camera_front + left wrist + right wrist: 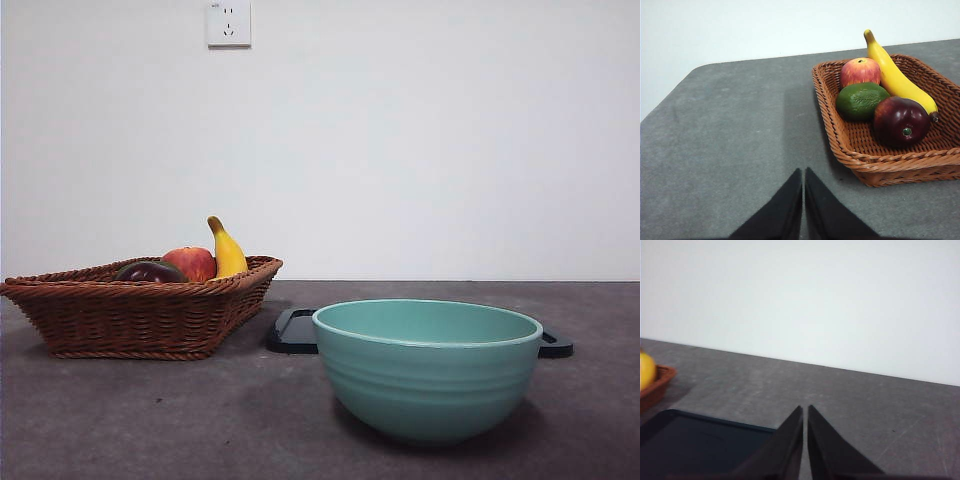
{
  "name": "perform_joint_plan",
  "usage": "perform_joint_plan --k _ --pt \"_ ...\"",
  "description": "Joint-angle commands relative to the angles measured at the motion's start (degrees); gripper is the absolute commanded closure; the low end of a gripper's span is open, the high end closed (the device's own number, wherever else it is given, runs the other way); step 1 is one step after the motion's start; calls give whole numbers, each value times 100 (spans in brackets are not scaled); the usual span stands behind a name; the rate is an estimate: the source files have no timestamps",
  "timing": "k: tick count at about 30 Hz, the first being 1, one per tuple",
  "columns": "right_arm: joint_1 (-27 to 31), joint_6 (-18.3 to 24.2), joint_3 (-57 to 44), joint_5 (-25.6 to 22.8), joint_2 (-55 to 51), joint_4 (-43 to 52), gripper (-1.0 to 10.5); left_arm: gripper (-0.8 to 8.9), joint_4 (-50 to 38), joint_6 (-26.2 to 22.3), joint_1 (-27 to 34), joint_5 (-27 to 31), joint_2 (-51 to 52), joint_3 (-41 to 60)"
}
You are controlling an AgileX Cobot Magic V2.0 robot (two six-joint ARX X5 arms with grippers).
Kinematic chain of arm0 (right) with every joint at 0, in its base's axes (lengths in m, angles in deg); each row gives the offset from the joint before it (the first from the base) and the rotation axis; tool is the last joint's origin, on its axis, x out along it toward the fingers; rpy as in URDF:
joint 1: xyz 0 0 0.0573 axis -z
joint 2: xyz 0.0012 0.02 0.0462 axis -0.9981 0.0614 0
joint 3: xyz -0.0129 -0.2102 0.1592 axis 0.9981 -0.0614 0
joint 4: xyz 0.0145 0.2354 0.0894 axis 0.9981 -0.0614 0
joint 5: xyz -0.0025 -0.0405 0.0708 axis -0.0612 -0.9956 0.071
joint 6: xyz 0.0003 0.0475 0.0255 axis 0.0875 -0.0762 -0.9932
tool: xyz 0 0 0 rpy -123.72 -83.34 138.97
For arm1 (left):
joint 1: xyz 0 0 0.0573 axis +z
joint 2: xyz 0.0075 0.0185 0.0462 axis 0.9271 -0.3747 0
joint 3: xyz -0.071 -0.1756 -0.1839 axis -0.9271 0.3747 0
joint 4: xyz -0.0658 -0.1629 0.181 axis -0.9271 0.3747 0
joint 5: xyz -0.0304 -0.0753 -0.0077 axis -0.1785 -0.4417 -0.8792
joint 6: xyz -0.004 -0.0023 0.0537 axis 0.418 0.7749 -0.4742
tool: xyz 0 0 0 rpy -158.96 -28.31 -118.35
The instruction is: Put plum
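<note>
Teal bowl: stood nearest the front camera, on the grey table, beside the basket.
Plum: lay inside the basket, touching the banana and the green fruit; apple behind.
Black tray: behind the bowl.
Wall socket: on the white wall, front view only.
Green fruit: left wrist view only.
Left gripper: clenched, empty, short of the basket.
Right gripper: clenched, empty, near the tray.

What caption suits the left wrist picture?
Shut left gripper over grey table, beside a basket holding plum, apple, banana, green fruit.
</note>
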Motion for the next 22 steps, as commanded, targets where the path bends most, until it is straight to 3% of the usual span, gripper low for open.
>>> perform_joint_plan --k 1,6,16,22 --pt "50 44 -411 -39 -236 358 940 807 44 17 -4 15 7 118" --pt "55 17 -1034 -302 -675 483 940 807 44 17 -2 15 7 118" --pt "55 -103 -1829 -313 -791 654 940 807 44 17 -4 15 7 118" --pt "50 -133 -1860 -313 -791 245 940 807 44 17 -2 15 7 118"
